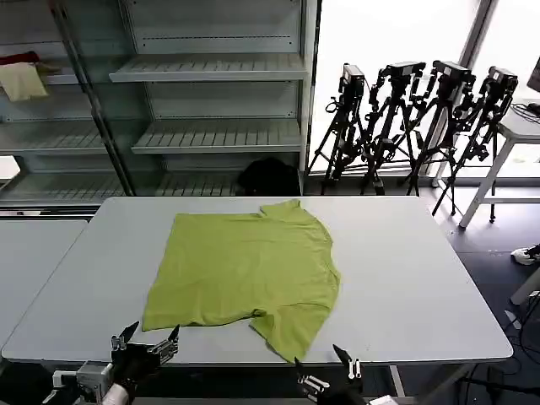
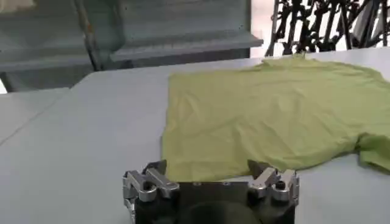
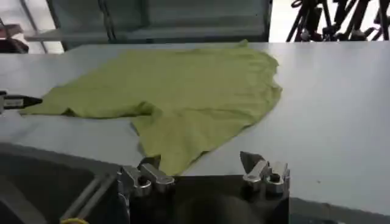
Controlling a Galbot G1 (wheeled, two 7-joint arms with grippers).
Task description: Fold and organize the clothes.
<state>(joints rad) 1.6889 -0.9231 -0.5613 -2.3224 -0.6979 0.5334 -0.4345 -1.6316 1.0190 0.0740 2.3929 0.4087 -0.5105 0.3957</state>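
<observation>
Fingers spread wide and holding nothing, the left gripper (image 1: 145, 339) hovers at the near edge of the pale grey surface (image 1: 422, 278), just short of the shirt's near left corner. To its right, the right gripper (image 1: 325, 367) waits at the same near edge with fingers equally parted and empty, just beside the sleeve that trails toward it.

Between and beyond them a lime-green T-shirt (image 1: 245, 274) lies flat near the middle of the surface, plain side up (no print visible). Its collar points right, along the surface; its hem sits on the left, so the long axis runs roughly left to right with a tilt. The right half lies spread out, with one sleeve jutting toward the near edge and the other toward the far edge.

A good next fold probably means pinching only the top layer at the near corners, both grippers lifting together and level so the cloth stays smooth and does not drag.
</observation>
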